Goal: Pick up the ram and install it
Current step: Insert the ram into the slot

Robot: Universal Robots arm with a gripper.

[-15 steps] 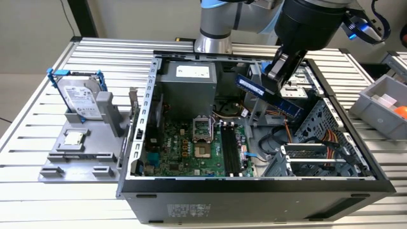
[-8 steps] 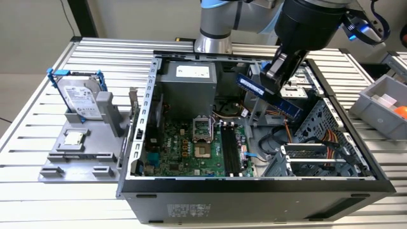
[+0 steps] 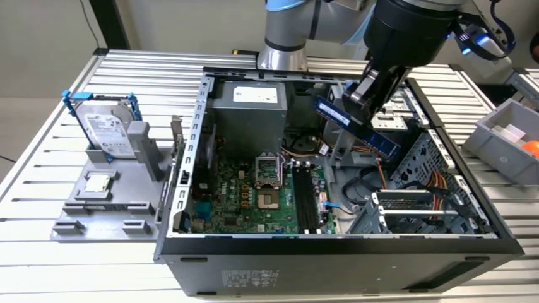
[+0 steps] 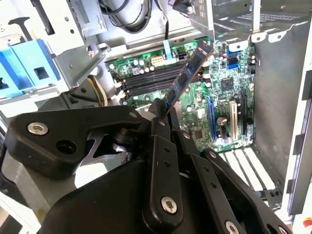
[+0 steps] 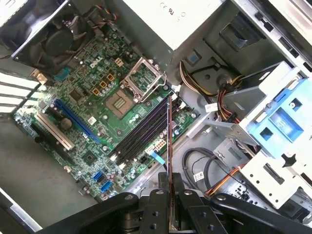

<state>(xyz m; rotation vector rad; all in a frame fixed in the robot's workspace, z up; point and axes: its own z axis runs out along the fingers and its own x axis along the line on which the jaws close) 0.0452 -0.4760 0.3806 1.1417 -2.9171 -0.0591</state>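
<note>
The ram [image 3: 364, 130] is a long blue stick with dark chips, held tilted in the air over the open computer case [image 3: 181, 189]. My gripper [image 3: 359, 102] is shut on its middle. In the second wrist view the ram [image 4: 187, 77] sticks out from the black fingers [image 4: 160, 127] toward the green motherboard. In the first wrist view the ram [image 5: 169, 141] shows edge-on, rising from the gripper [image 5: 170, 194] and hanging above the black memory slots [image 5: 141, 132]. These slots [image 3: 305, 199] lie low in the case, right of the CPU socket [image 3: 267, 184].
A silver hard drive in a blue bracket [image 3: 105, 129] stands in a grey holder on the exterior view's left, with a small square chip [image 3: 100, 183] below it. A grey bin [image 3: 503, 136] sits at the exterior view's right. Cables and a drive cage [image 3: 421, 202] crowd the case's right side.
</note>
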